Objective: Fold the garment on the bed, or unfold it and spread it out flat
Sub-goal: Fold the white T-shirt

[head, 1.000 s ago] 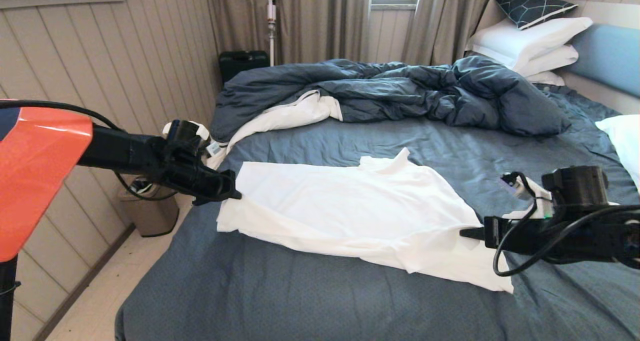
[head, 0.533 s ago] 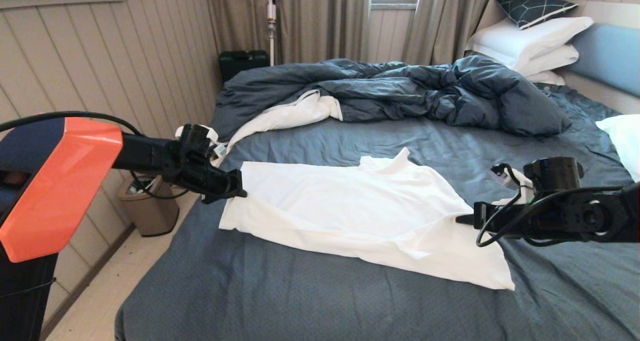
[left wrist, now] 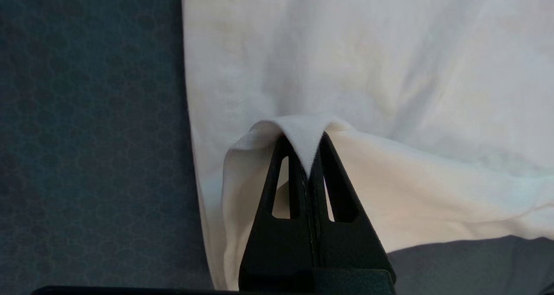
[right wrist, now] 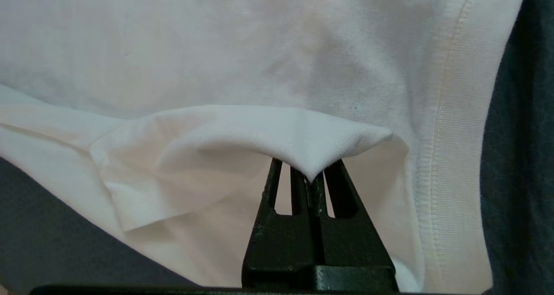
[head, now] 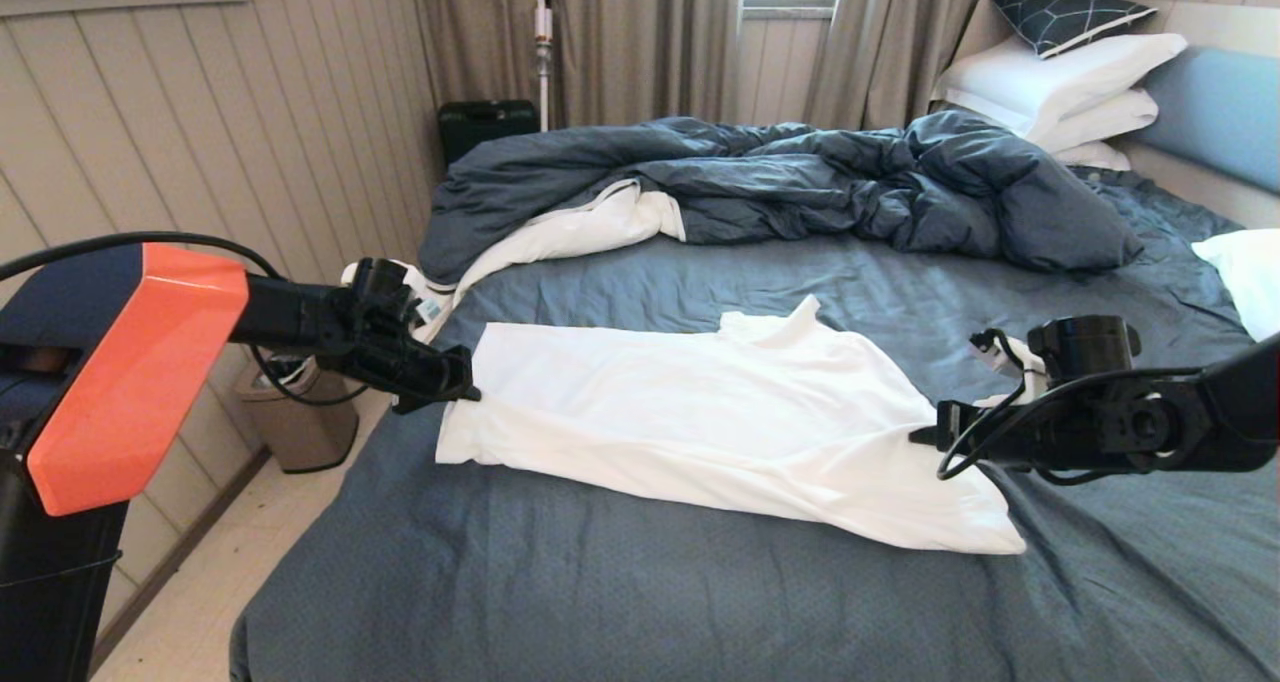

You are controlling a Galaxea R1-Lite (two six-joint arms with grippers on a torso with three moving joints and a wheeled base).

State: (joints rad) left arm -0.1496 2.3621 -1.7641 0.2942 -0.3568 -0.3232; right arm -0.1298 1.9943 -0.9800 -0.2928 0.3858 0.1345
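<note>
The shirt (head: 720, 422) lies across the middle of the bed (head: 640, 602), on the dark blue sheet, stretched out between the two arms. Its small neck piece points toward the rumpled duvet (head: 800, 182) heaped at the far side, with a bare strip of sheet between them.

The left tool (head: 468, 390) is at the shirt's left edge, near the bed's left side. In the left wrist view its fingers (left wrist: 298, 187) are pressed together on a pinch of white cloth (left wrist: 303, 135), which rises in a small peak above the layer lying under it.

The right tool (head: 915, 436) is at the shirt's right end. In the right wrist view its fingers (right wrist: 303, 191) are likewise closed on a fold of the shirt (right wrist: 277, 126), just beside a stitched hem that runs along the sheet.

Between the two grips the cloth lies mostly smooth, with a diagonal crease near the right end and a loose corner trailing toward the near side of the bed. White pillows (head: 1060, 82) are stacked by the blue headboard (head: 1215, 112).
</note>
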